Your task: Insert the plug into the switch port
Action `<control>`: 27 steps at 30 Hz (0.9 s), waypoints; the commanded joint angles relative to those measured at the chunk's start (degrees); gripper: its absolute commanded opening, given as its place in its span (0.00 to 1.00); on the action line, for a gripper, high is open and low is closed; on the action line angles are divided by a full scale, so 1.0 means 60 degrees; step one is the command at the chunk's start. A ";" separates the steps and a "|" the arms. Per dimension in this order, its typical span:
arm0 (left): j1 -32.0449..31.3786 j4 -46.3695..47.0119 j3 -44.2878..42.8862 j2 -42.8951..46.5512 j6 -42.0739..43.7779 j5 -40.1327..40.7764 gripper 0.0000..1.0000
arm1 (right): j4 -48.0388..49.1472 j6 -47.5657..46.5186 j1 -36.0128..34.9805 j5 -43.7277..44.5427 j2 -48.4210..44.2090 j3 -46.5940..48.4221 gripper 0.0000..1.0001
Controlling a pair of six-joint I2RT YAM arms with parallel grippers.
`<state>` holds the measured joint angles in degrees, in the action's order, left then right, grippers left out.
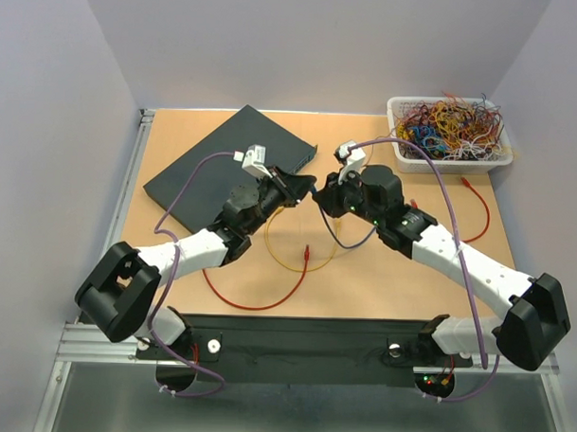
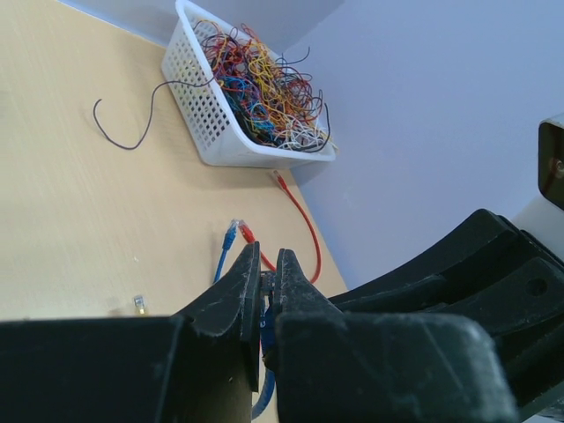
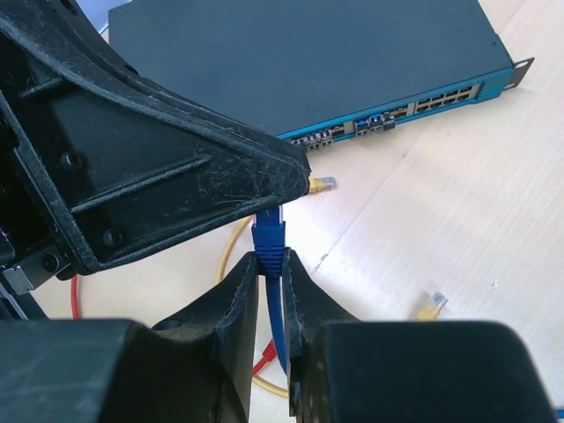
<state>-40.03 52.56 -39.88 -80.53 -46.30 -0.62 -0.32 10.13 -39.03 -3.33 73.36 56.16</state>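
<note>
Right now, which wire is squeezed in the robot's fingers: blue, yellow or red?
The blue cable. The right fingers pinch it near its plug, while the yellow cable and red cable lie loose on the table.

— How does your light look?
— Bright and even from overhead. On the table [image 1: 381, 276] you get only soft shadows under the arms, and no glare.
— And sharpness?
— Your top view is crisp. In both wrist views the fingers [image 2: 233, 300] near the lens look soft, while the blue plug [image 3: 269, 233] is sharp.
</note>
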 commanded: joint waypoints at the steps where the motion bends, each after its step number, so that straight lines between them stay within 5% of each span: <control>1: 0.0211 -0.0190 0.0273 0.0488 0.0276 0.0572 0.07 | 0.0756 -0.0062 0.0030 0.0951 -0.0318 0.0205 0.00; 9: 0.1075 -0.0190 0.0347 -0.0142 0.0232 -0.0261 0.65 | 0.0785 -0.0355 0.0030 0.0965 0.0516 0.0542 0.00; 15: 0.3168 -0.0190 0.0524 -0.0011 0.0495 -0.1126 0.73 | 0.0771 -0.0750 0.0278 0.1112 0.1628 0.0732 0.01; 20: 0.4693 -0.0760 -0.0851 -0.0258 0.1314 -0.1391 0.75 | 0.0770 -0.1058 0.0937 0.0762 0.2960 0.1346 0.00; 24: 0.5455 -0.1201 -0.1849 -0.0844 0.1872 -0.1199 0.87 | 0.0756 -0.1453 0.1216 0.0350 0.4367 0.2312 0.00; 27: 0.5617 0.0372 -0.1500 -0.1167 0.1829 -0.1405 0.91 | 0.0668 -0.1600 0.1434 0.0410 0.5626 0.3250 0.00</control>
<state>-6.96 45.98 -49.54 -86.28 -38.15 -7.09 1.65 3.18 -31.59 0.21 101.78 69.12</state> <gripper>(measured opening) 0.897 0.187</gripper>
